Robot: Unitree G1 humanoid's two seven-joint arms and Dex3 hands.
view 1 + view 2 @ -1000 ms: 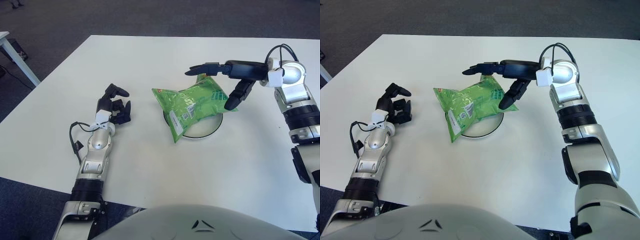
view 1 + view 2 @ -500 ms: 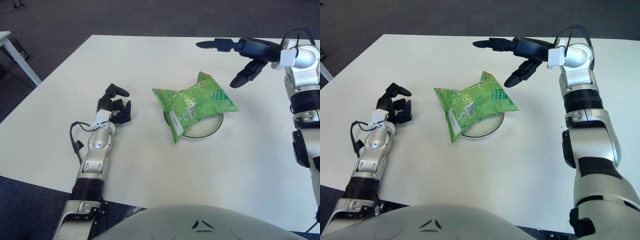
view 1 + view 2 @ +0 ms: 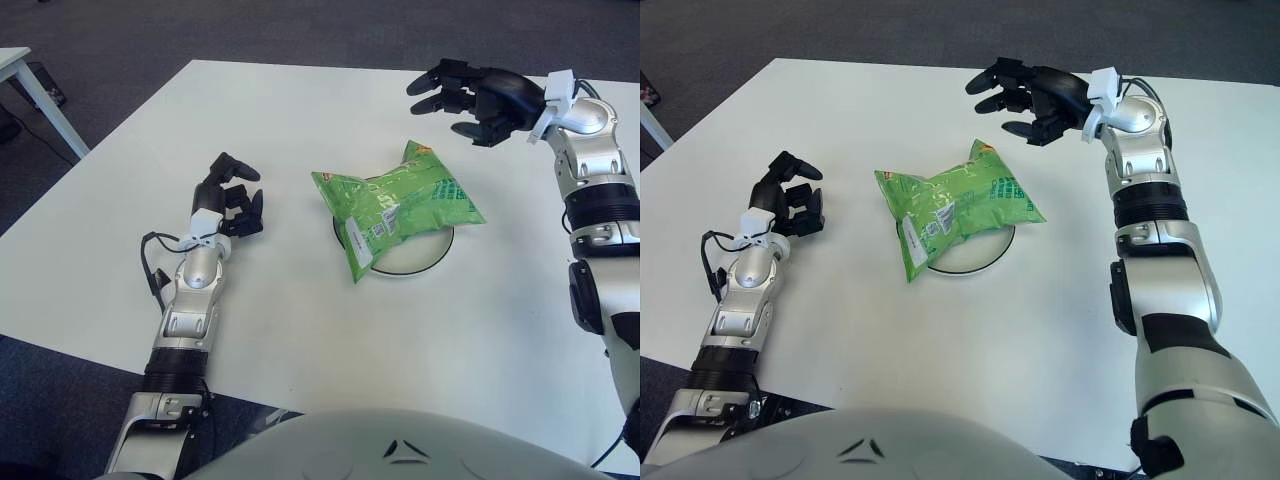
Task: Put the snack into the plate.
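Green snack bag lies across the white plate, with both robot hands clear of it.

The snack (image 3: 396,207) rests on the plate (image 3: 420,255), its near-left corner overhanging the rim onto the table (image 3: 300,330), so the placing looks done and the bag lies as released. The right hand (image 3: 475,92) hovers above the table beyond the plate and to its right, apart from the bag, fingers loosely curled around nothing. The left hand (image 3: 232,195) shows well to the left of the plate, idle, fingers half-curled and empty; the bag lies between the two hands, nearer the right one.
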